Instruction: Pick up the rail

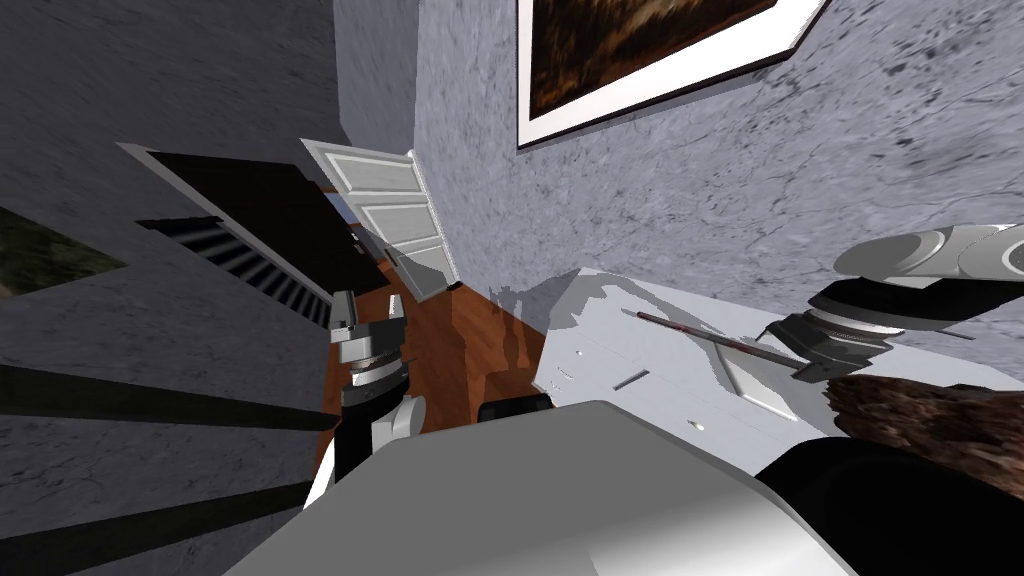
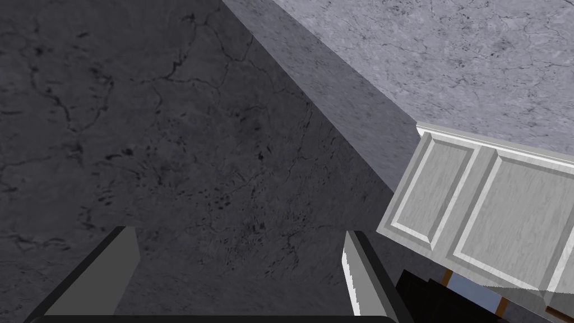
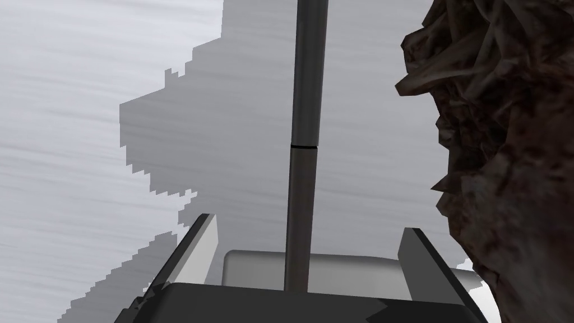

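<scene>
The rail [image 1: 700, 333] is a thin dark rod lying on top of a white drawer cabinet [image 1: 620, 390] against the grey wall. In the right wrist view the rail [image 3: 305, 140] runs straight away from the hand, passing midway between the two spread fingers [image 3: 199, 247] without touching either. My right gripper [image 1: 812, 362] sits open at the rod's near end, low over the cabinet top [image 3: 67, 168]. My left gripper [image 1: 370, 318] is open and empty, held up at the left over the wooden floor, and its fingers [image 2: 106, 269] face a dark grey wall.
A rough dark brown lump [image 1: 930, 420] sits on the cabinet just right of my right gripper, close beside the fingers [image 3: 504, 140]. A white panelled door [image 1: 390, 215] stands open at the back left, with a black area beside it. A framed picture [image 1: 640, 50] hangs above.
</scene>
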Robot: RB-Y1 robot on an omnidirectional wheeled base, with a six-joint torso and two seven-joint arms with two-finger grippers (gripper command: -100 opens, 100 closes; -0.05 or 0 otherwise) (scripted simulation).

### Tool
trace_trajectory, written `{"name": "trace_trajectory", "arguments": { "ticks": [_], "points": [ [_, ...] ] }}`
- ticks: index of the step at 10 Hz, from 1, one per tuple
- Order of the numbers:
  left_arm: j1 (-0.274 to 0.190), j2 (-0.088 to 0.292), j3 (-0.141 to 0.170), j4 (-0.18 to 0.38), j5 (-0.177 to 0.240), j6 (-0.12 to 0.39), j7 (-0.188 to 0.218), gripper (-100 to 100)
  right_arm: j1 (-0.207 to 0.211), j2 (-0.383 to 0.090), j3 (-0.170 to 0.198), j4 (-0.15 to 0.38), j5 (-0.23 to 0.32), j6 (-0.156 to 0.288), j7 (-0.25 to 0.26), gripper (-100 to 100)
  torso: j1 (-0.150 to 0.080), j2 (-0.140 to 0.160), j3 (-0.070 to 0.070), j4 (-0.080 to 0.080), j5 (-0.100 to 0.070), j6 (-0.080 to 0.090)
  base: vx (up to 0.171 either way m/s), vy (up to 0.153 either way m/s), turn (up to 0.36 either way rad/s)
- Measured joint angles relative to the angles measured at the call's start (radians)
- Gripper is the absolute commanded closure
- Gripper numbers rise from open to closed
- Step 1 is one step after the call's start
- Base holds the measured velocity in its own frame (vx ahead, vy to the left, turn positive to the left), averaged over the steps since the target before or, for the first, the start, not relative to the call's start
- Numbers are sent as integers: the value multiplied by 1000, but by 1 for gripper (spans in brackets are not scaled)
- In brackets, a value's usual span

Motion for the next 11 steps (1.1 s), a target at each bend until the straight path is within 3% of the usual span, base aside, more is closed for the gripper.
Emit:
{"name": "trace_trajectory", "arguments": {
  "ticks": [1,2,6,7,8,11],
  "points": [
    [0,0,0,0,0,0,0,0,2,6,3,-4,4,7,6,-100,-1,4,2,1,-2,2,5,13,-28],
    [0,0,0,0,0,0,0,0,2,7,3,-4,4,8,7,100,-1,7,4,1,-2,2,0,0,0],
    [0,0,0,0,0,0,0,0,2,6,3,-4,4,8,7,100,-2,9,6,2,-3,2,0,0,0],
    [0,0,0,0,0,0,0,0,2,6,3,-4,4,8,7,0,-2,9,6,2,-3,2,0,0,0],
    [0,0,0,0,0,0,0,0,2,6,3,-4,4,8,7,100,-2,9,6,2,-3,2,6,-3,0],
    [0,0,0,0,0,0,0,0,12,15,-2,-1,5,7,14,100,-3,11,6,2,-6,4,2,2,-5]
  ]
}}
